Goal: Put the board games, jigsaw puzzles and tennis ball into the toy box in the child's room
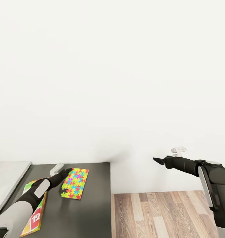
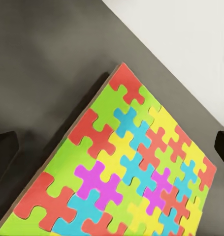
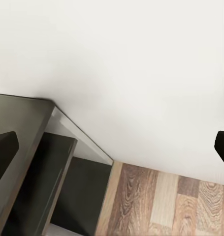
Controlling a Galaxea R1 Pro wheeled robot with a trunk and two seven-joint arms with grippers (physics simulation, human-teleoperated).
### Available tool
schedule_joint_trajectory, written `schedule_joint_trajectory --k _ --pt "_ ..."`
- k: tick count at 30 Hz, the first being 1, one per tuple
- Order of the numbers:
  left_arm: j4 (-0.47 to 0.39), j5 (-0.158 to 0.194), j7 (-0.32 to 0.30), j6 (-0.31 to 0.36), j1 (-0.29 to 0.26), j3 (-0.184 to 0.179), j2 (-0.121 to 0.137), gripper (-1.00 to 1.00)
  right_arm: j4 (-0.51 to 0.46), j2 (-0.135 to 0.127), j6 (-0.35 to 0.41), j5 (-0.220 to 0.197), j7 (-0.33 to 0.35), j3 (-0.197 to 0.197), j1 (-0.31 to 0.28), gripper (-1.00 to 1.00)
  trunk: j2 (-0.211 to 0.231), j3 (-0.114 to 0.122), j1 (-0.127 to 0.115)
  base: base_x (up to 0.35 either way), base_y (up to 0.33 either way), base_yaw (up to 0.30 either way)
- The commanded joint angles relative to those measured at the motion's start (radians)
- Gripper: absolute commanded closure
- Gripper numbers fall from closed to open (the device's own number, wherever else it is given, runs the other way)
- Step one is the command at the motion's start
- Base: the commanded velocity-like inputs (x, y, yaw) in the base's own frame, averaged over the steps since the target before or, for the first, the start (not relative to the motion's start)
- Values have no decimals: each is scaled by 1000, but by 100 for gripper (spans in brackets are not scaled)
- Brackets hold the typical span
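Three cameras: one high on the head, one riding each wrist.

The head camera looks forward and down from above at a white wall (image 1: 112,66), taking in the dark surface (image 1: 82,211) and the wood floor (image 1: 158,215) from some way off. The left wrist camera sits very close over the jigsaw puzzle (image 2: 136,172), just ahead of the left pincer (image 1: 69,170), and shares that box (image 1: 75,183) and the surface with the head view. The right wrist camera looks past the right pincer (image 1: 157,160) from farther back, at the wall, the floor (image 3: 161,201) and the surface's end (image 3: 23,128), all shared with the head view.
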Motion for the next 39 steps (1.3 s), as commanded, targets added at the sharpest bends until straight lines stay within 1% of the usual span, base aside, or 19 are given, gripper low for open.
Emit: schedule_joint_trajectory --k 1,27,39 --pt "0 6 0 7 -1 3 0 -100 -1 0 4 7 8 -2 -1 -100 -2 -2 1 0 0 -56" --pt "13 4 11 4 1 3 -1 -100 -1 0 4 7 8 -10 -3 -100 -2 -2 1 0 0 -10" --pt "14 4 11 4 1 3 0 -100 -1 0 4 7 8 -10 -5 -100 -2 -2 1 0 0 -239"
